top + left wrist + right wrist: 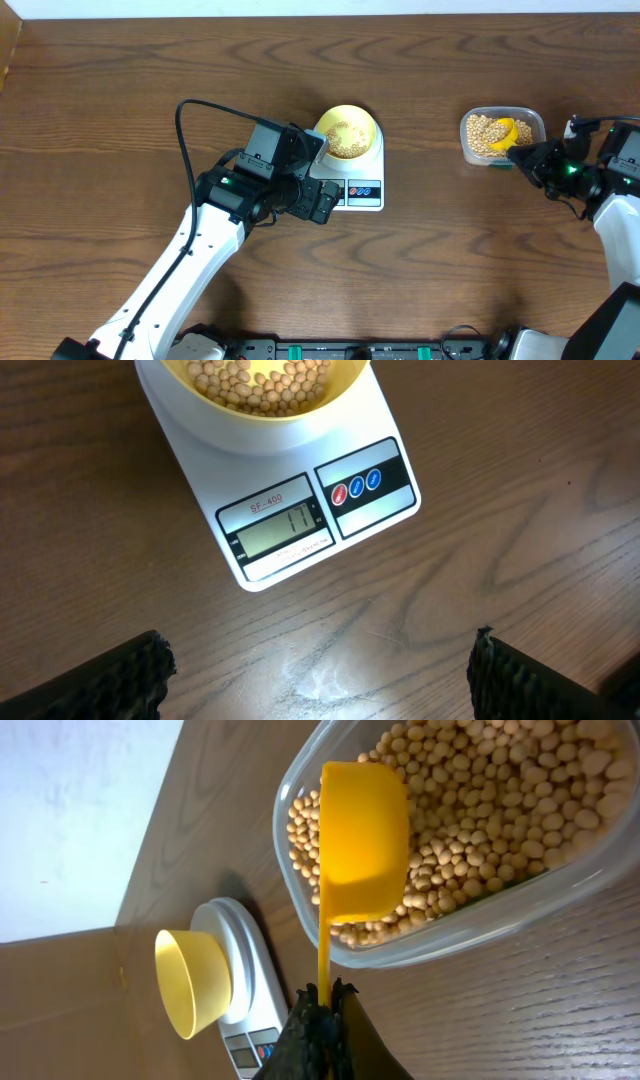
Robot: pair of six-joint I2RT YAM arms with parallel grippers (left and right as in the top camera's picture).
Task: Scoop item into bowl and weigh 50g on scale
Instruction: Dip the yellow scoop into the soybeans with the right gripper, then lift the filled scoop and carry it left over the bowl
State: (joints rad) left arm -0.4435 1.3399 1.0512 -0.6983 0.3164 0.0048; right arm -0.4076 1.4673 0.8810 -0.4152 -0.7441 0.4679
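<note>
Right hand (325, 998) was closed on the scoop (362, 830) handle, cup over beans (480, 810) in the tub (520, 925) by the counter's (450, 260) right edge, likely to load; left hand (320, 670) hung wide open, empty, before the scale (330, 535), probably showing its display (280, 532); bowl (372, 125) of beans sat on the scale, mid-counter.

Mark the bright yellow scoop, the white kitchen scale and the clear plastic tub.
Bright yellow plastic scoop (362, 835): right wrist view, on its cup.
White rectangular digital scale (283, 532): left wrist view, on its grey display.
Clear rounded plastic tub (480, 935): right wrist view, on its side wall.
</note>
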